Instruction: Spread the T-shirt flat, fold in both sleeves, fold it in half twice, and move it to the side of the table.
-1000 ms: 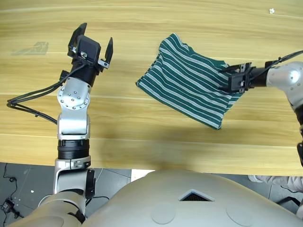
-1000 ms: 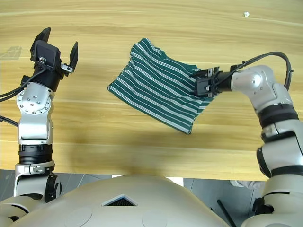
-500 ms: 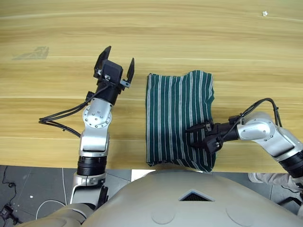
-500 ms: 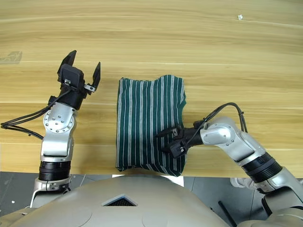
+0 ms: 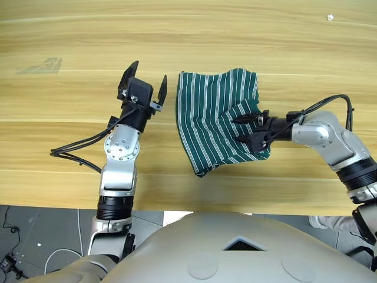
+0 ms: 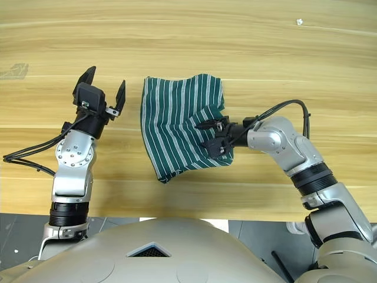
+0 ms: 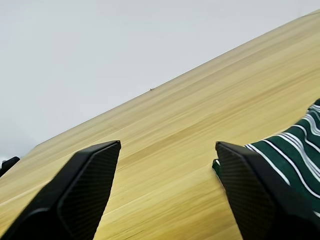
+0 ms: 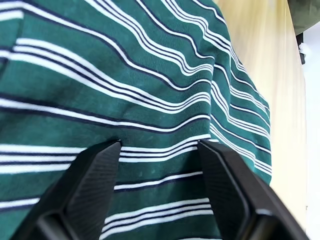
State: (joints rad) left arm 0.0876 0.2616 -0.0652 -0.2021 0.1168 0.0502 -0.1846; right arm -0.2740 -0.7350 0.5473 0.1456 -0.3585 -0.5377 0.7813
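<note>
The T-shirt (image 5: 213, 121) is a small green striped packet with no sleeve sticking out, so the spreading, the sleeve folds and the two halvings look done. It lies about midway between the tabletop's (image 5: 59, 35) left and right edges, somewhat closer to the near edge than the far one. The packet is not tidy. Its far edge runs fairly straight, its sides slant, and its near end tapers to a loose corner that points toward the near edge. There is also a ripple in the cloth along its right side.

What seems left is the last step, getting the packet to a side of the tabletop, since it sits well away from both side edges.

The right tool (image 5: 237, 130) is at the packet's right side with its fingers (image 8: 95, 175) spread apart over the striped cloth. The cloth lies beneath them rather than being pinched. I cannot tell whether the fingers press on the cloth or hang just above it.

The left tool (image 5: 148, 73) stands just beside the packet's left edge. Its fingers are spread wide with nothing between them, and they point toward the far edge.

If the packet is pushed or dragged from here, the loose near corner may well open up, so the move may need a firm pinch through all the layers.
</note>
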